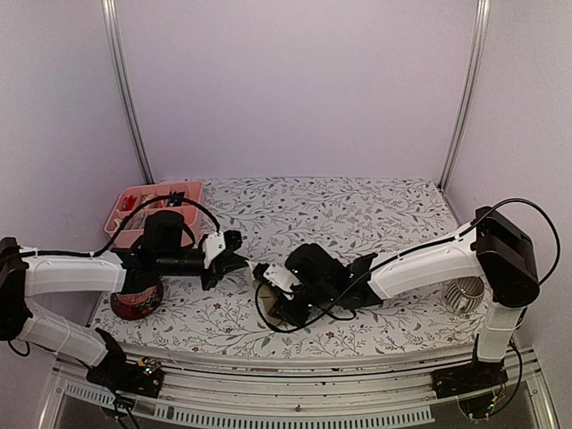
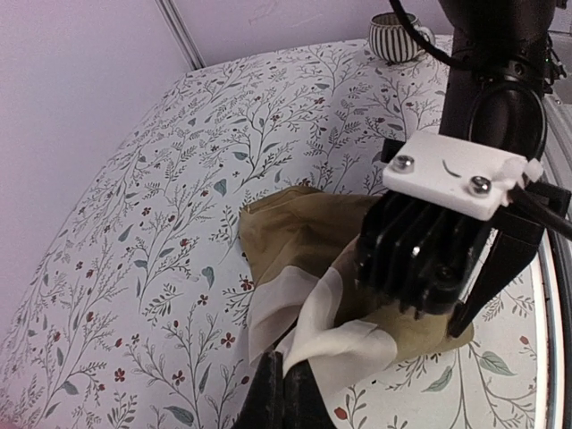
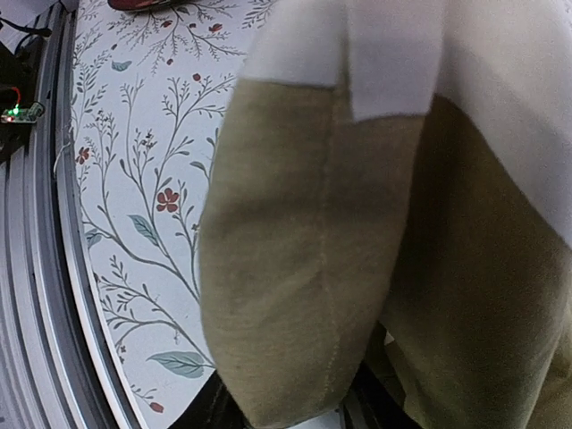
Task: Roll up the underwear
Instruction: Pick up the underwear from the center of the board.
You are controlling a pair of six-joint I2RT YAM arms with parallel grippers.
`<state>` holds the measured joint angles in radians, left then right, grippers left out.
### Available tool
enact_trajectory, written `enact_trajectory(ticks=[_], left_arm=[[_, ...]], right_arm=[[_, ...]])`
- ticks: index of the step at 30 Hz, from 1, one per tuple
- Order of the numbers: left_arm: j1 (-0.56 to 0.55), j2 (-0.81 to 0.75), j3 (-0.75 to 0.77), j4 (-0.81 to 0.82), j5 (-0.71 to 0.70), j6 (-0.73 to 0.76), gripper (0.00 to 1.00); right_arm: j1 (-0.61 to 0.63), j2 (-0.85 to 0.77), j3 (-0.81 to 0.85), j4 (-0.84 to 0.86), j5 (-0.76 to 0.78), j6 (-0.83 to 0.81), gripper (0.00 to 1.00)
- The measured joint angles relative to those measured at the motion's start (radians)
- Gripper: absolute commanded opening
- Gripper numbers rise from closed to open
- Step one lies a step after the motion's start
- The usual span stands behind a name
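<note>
Near the front edge of the table (image 1: 375,206), between the two arms, lies the tan underwear (image 2: 295,232); the widest risk, as I judge it, is that the whole garment drags across the patterned cloth instead of turning over on itself, since it is light and nothing pins its far edge; a roll begun from this bunched heap would likely come out lopsided or fall open. Next, the right gripper (image 2: 447,308) stands down on the middle of the fabric, and whether its jaws are parted or clamped on cloth I cannot tell, the material filling its own camera; if it lifts with a fold caught, the heap would be pulled apart. Smallest, the left gripper (image 2: 279,393) is clenched, seemingly pinching the pale band (image 2: 313,313); so thin a hold could slip under any tug.

As for looks: the garment is soft, matte, olive-tan, crumpled with one corner spread flat toward the table's middle; the band is whitish, smooth and folded over; a fine stitched seam (image 3: 326,268) runs down the hanging panel.
</note>
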<state>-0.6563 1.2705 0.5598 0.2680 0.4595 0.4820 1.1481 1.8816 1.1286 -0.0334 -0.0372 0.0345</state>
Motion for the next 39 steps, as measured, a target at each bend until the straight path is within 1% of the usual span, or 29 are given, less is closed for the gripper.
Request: enact_trajectory(ticks=[1,2,3,4,9,13,16,19,21,25,31,39], left_arm=[[0.0,0.0,0.0,0.0,0.0,0.0,0.0],[0.0,0.0,0.0,0.0,0.0,0.0,0.0],[0.0,0.0,0.0,0.0,-0.001,0.0,0.0],[0.0,0.0,0.0,0.0,-0.002,0.0,0.0],[0.0,-0.002,0.002,-0.01,-0.041,0.001,0.0],[0.0,-0.046,0.057,-0.119,-0.106,0.022,0.0],[0.0,-0.134,0.152,-0.222,-0.143,0.062,0.0],[0.0,-0.219,0.264,-0.32,-0.16,0.108,0.0],[-0.003,-0.266,0.344,-0.389,-0.157,0.138,0.0],[-0.026,-0.317,0.448,-0.493,-0.142,0.179,0.0],[-0.066,-0.33,0.468,-0.623,-0.148,0.227,0.0],[-0.111,-0.345,0.446,-0.698,-0.155,0.276,0.0]], right_arm=[[0.0,0.004,0.003,-0.001,-0.014,-0.004,0.22],[0.001,0.006,0.008,-0.004,-0.026,-0.005,0.09],[0.001,0.007,0.013,-0.008,-0.033,-0.007,0.04],[0.001,0.008,0.018,-0.011,-0.037,-0.016,0.03],[0.001,-0.004,0.055,-0.082,-0.013,-0.012,0.03],[0.001,-0.084,0.108,-0.259,0.085,-0.01,0.03],[0.002,-0.168,0.229,-0.412,0.188,-0.008,0.02],[0.002,-0.237,0.39,-0.536,0.283,-0.008,0.02],[0.002,-0.271,0.486,-0.59,0.328,-0.011,0.02],[0.023,-0.296,0.58,-0.66,0.381,-0.05,0.02],[0.08,-0.27,0.615,-0.804,0.439,-0.126,0.02],[0.103,-0.269,0.604,-0.932,0.488,-0.196,0.03]])
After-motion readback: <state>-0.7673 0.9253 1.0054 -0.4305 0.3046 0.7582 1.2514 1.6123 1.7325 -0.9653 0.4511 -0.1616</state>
